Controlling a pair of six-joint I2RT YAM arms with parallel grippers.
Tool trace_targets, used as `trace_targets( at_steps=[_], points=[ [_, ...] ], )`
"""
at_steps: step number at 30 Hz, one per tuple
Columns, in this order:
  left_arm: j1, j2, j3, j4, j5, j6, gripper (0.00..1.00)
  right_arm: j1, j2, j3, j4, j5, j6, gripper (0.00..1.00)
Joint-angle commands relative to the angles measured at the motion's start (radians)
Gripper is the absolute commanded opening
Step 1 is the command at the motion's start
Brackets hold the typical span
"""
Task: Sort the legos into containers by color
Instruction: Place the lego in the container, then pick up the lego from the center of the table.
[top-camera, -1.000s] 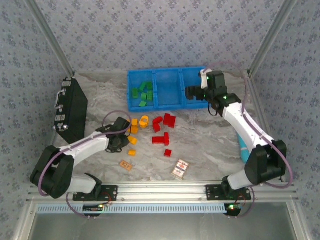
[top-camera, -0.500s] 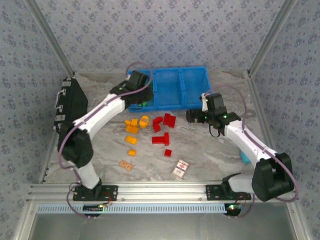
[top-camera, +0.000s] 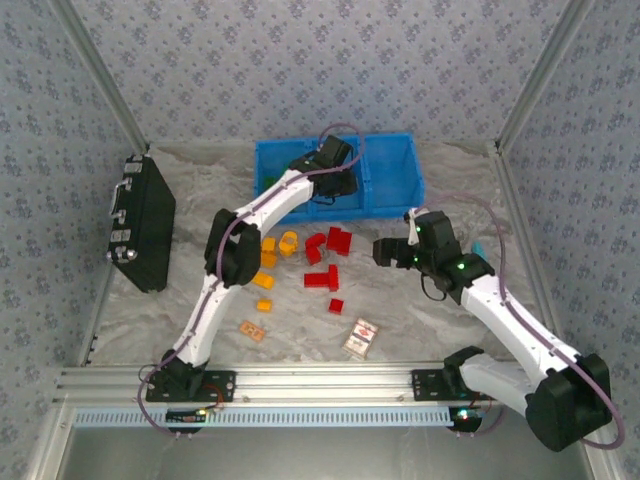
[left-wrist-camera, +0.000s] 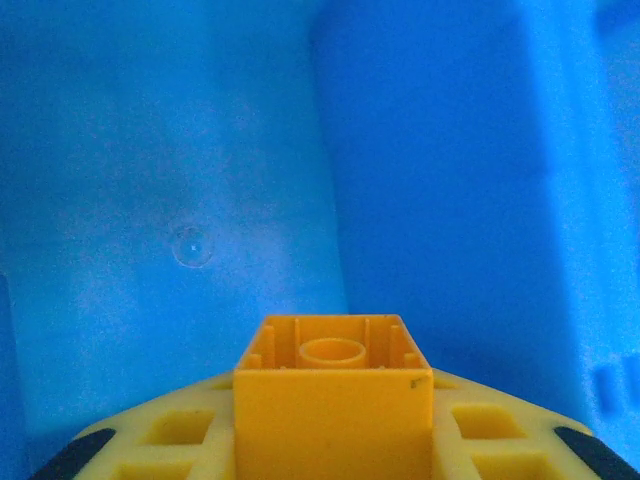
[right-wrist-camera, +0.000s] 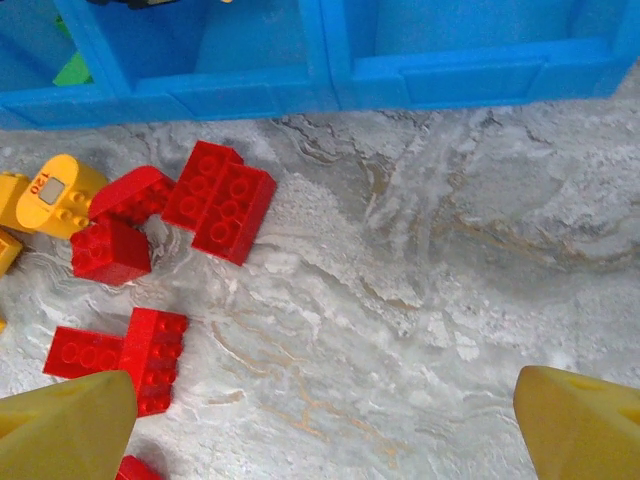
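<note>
as left (left-wrist-camera: 333, 455) clamps lego (left-wrist-camera: 333, 395), right (right-wrist-camera: 320, 420) gapes

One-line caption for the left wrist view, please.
Left fingers grip an orange lego above a compartment floor of the blue bin.

A small grey panel with digits, seemingly "120", is seen on an orange brick (right-wrist-camera: 50, 195). The print on the card (top-camera: 361, 338) cannot be read.
</note>
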Motion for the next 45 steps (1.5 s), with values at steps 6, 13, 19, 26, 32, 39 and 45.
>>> trace_targets(
  at_steps=[6, 13, 19, 26, 32, 39, 45],
  points=[
    [-0.027, -0.079, 0.13, -0.099, -0.014, 0.176, 0.59, -0.002, -0.021, -0.023, -0.036, 0.027, 0.006, 0.99],
    [-0.065, -0.26, 0.071, -0.225, -0.085, 0.395, 0.71, -0.002, -0.003, -0.013, -0.028, 0.019, -0.009, 0.99],
    [-0.108, -0.545, -0.353, -0.164, -0.304, 0.566, 0.71, 0.003, 0.0, -0.005, -0.019, -0.01, -0.044, 0.99],
    [-0.051, -0.783, -0.841, 0.013, -0.232, 0.508, 0.68, 0.008, -0.036, 0.017, -0.018, 0.055, -0.073, 1.0],
    [0.017, -0.809, -1.026, 0.127, -0.144, 0.403, 0.67, -0.015, -0.04, 0.08, -0.065, 0.058, -0.092, 1.0],
    [0.053, -0.727, -1.076, 0.204, -0.063, 0.374, 0.65, -0.027, 0.05, 0.123, -0.124, 0.098, -0.059, 1.0],
    [0.065, -0.657, -1.071, 0.26, -0.04, 0.363, 0.64, -0.021, 0.099, 0.136, -0.114, 0.089, -0.025, 1.0]
  ],
)
